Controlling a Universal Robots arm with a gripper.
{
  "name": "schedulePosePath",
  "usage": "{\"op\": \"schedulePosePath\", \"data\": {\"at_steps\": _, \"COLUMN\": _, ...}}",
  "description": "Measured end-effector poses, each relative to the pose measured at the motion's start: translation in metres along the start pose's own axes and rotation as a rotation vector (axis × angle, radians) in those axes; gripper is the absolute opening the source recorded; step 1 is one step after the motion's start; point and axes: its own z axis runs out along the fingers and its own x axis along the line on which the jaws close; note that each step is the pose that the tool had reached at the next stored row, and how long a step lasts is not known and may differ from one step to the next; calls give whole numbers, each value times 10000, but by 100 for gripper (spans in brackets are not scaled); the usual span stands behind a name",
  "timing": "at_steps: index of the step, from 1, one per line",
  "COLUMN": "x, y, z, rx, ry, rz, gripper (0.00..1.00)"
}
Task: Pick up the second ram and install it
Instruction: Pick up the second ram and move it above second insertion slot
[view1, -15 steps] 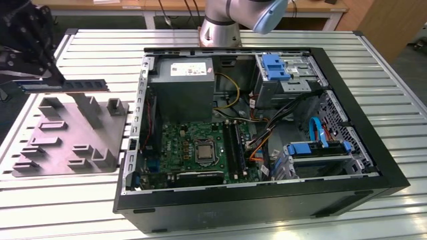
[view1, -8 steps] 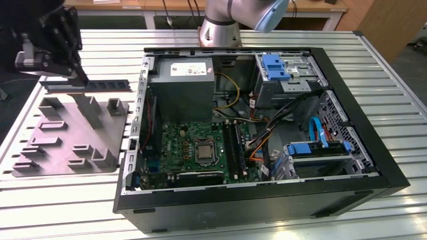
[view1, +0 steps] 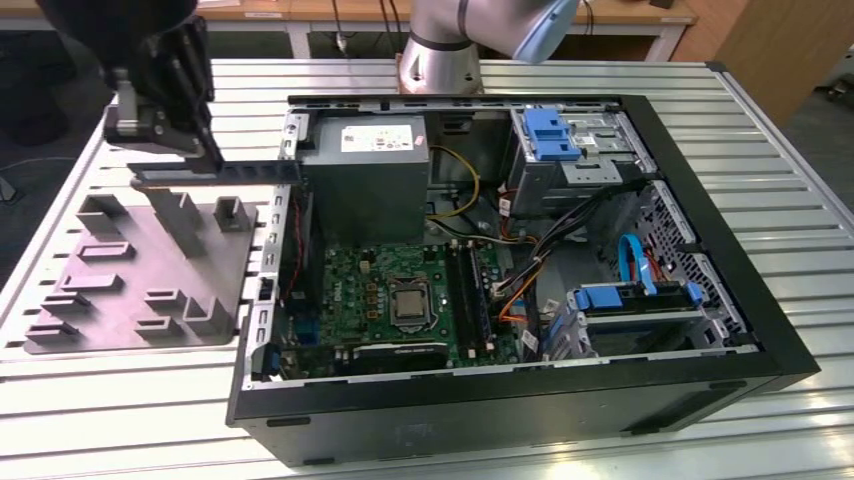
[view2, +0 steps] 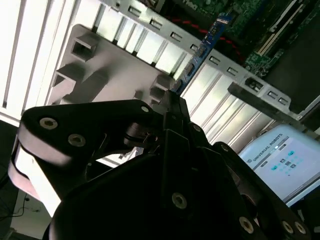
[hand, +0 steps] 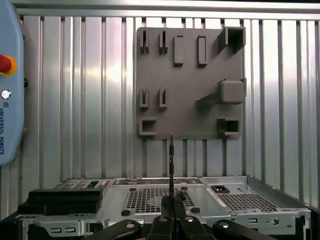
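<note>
End effector (view1: 210, 160) clamps one ram (view1: 256, 171) near one plate (view1: 127, 300).

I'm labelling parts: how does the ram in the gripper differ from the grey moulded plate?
The second ram is a thin, dark strip; the grey plate is broad with upright blocks. The ram hangs in the gripper, shut on it; the plate lies flat on the slatted table. Both are to the exterior view's left of the motherboard.

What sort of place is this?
Probably a robotics lab or test bench: an open computer case sits on a slatted metal table beside a grey moulded plate, and the gripper holds the second ram.
</note>
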Motion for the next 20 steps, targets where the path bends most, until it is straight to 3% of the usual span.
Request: {"op": "schedulePosePath", "data": {"at_steps": 20, "x": 30, "y": -907, "z": -8, "rx": -61, "ry": 1, "rz": 3, "gripper": 11}}
